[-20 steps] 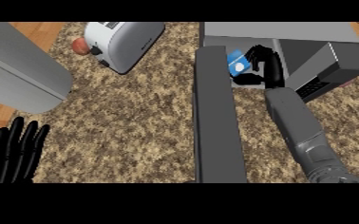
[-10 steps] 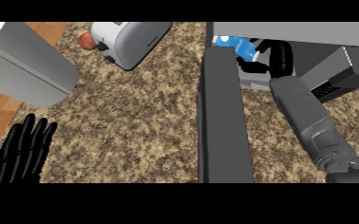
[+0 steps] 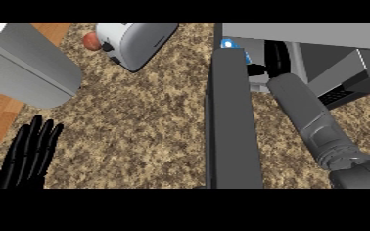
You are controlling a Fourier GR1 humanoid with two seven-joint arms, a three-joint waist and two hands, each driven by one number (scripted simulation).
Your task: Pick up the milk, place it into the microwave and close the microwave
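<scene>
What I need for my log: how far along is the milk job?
Done: the milk is inside the microwave, part hidden by the door. In hand: the right hand is in there beside it; its grip is hidden. Left: withdraw, then shut the open door. The left hand rests open at lower left.

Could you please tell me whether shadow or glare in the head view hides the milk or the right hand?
Head view: no glare, and even light on the counter. Inside the microwave it is light too, so the black right hand stands out. The milk is hidden by the open door rather than by shadow, with only a blue-white sliver showing.
</scene>
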